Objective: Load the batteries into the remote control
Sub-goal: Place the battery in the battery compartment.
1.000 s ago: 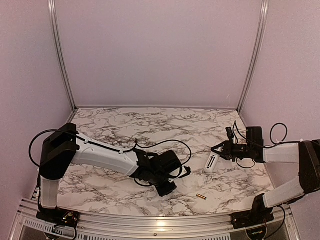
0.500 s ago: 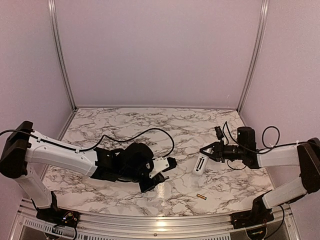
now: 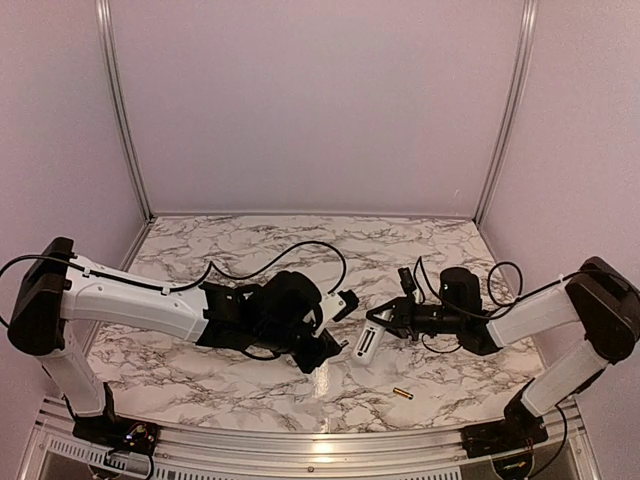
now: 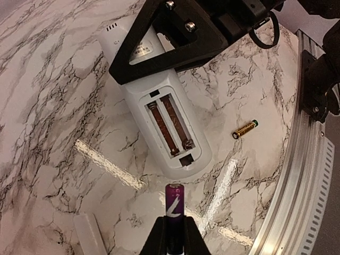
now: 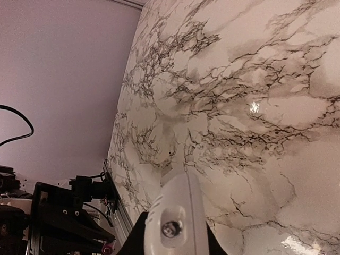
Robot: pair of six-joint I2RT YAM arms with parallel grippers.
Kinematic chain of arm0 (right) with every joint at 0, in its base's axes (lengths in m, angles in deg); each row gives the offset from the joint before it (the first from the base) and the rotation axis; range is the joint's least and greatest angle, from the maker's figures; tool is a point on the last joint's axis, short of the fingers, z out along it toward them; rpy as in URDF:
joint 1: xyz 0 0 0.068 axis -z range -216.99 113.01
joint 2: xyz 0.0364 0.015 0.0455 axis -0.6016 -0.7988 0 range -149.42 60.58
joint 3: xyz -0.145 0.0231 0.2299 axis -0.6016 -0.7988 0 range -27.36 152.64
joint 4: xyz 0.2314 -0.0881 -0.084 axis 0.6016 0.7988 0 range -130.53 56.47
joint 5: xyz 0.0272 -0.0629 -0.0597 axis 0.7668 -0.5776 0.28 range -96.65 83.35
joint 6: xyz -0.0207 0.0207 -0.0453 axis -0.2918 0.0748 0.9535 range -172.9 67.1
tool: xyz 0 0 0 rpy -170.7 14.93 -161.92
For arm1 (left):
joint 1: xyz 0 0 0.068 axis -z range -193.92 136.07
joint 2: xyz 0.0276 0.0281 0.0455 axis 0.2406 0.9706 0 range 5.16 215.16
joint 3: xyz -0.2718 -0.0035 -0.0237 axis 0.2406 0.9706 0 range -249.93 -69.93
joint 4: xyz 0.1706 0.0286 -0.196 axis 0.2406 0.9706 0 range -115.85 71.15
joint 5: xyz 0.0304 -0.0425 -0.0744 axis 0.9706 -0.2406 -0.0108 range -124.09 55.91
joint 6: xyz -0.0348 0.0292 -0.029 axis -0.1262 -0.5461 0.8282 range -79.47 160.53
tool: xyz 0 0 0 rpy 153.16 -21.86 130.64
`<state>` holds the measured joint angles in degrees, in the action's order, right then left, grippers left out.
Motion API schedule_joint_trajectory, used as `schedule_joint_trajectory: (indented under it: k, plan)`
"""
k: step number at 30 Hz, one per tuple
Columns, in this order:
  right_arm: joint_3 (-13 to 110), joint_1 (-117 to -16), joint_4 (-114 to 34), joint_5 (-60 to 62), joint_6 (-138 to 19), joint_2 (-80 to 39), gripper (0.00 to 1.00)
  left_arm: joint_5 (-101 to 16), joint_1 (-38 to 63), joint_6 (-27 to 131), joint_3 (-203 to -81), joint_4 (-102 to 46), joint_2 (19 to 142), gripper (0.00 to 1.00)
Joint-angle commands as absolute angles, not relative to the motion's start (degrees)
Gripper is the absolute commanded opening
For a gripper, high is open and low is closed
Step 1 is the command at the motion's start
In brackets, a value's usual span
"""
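The white remote control (image 3: 367, 344) is held in the air, back side up, near the table's middle, its battery bay (image 4: 170, 130) open and empty. My right gripper (image 3: 386, 318) is shut on the remote's far end, which also shows in the right wrist view (image 5: 175, 218). My left gripper (image 3: 332, 348) is shut on the dark purple-black battery (image 4: 176, 204). It holds the battery pointing at the remote's near end, a short gap away. The gold battery (image 3: 402, 394) lies loose on the table to the right of the remote and shows in the left wrist view (image 4: 245, 128).
A small flat white piece (image 4: 90, 236), perhaps the bay cover, lies on the marble by my left gripper. The table's metal front rail (image 4: 303, 175) runs close to the gold battery. Cables loop behind both wrists.
My right gripper has carried the remote leftward toward the table's middle. My left arm has swung so that its gripper with the dark battery now faces the remote's near end.
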<state>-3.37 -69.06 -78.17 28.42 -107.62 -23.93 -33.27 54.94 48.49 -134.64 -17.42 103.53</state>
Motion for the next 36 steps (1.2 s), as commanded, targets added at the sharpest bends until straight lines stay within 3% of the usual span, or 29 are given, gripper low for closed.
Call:
schedule_joint_trajectory:
  k: [1,9,36]
  plan:
    - [-4.41,-72.68,-88.88,23.44,-115.2,-29.07,0.0,-40.43,54.37,62.66,-134.81,-15.43,106.34,0.0]
    - [-2.11,-76.79,-92.73,21.59,-117.29,-34.59,0.0,-44.08,54.19,71.25,-139.26,-14.32,111.02,0.0]
    - [-1.26,-78.16,-96.69,23.15,-120.81,-36.74,0.0,-36.56,51.54,75.69,-145.85,-6.45,117.26,0.0]
